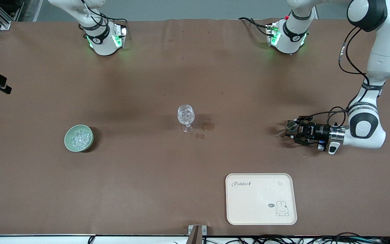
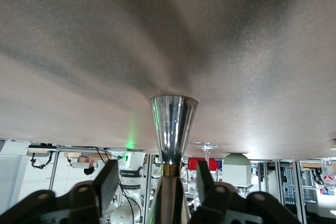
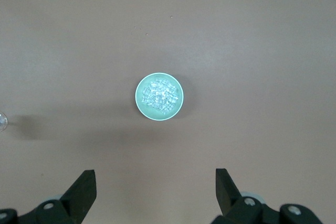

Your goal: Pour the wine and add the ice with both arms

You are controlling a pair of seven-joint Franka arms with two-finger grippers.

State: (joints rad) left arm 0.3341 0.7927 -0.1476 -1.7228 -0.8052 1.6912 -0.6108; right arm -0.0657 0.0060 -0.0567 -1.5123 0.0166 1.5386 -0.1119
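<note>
A clear stemmed wine glass (image 1: 186, 117) stands mid-table, glinting inside. Toward the right arm's end sits a pale green bowl (image 1: 78, 138) holding the ice (image 1: 80, 137). My left gripper (image 1: 287, 130) lies low over the table at the left arm's end. In the left wrist view, the left gripper (image 2: 155, 170) is open, with a gap on each side of a silver jigger (image 2: 170, 198). That jigger carries a gold band and a flared silver cup (image 2: 173, 124). The open right gripper (image 3: 156, 176) hangs high above the bowl (image 3: 159, 96) and its ice (image 3: 159, 94), holding nothing.
A cream tray (image 1: 261, 198) with a rabbit drawing lies near the front camera. Wet stains (image 1: 208, 126) mark the brown cloth beside the glass. Both arm bases (image 1: 104, 37) (image 1: 288, 35) stand along the table's back edge.
</note>
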